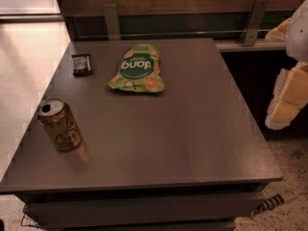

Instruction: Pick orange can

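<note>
The orange can (pixel 59 124) stands upright near the front left corner of the dark grey table (pixel 183 129). It is orange-gold with dark line drawings on its side and a silver top. My gripper (pixel 285 105) hangs at the right edge of the view, beyond the table's right side and far from the can. It holds nothing that I can see.
A flat green snack bag (pixel 136 70) lies at the back middle of the table. A small dark packet (pixel 81 64) lies at the back left. A wall with a metal rail (pixel 183 32) runs behind the table. Light floor lies to the left.
</note>
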### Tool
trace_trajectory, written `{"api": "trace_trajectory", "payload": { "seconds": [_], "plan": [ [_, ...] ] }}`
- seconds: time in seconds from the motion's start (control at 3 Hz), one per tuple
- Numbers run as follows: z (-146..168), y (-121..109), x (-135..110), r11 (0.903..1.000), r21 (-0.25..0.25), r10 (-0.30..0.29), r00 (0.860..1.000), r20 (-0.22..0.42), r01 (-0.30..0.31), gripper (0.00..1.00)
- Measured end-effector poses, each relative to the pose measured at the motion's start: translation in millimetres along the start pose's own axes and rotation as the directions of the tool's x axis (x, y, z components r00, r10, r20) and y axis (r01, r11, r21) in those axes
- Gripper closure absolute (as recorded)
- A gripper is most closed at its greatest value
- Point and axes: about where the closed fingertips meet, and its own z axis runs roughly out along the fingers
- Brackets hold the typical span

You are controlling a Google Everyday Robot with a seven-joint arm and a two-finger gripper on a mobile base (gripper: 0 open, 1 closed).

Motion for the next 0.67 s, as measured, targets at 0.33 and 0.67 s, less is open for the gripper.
{"api": "trace_trajectory", "payload": {
  "seconds": [0.33, 0.67],
  "plan": [
    [0, 0, 0, 1.0000, 0.000, 0.000, 1.000, 0.000, 0.000, 0.00],
    [8, 2, -22, 1.0000, 0.000, 0.009, 0.993, 0.120, -0.009, 0.00]
  ]
}}
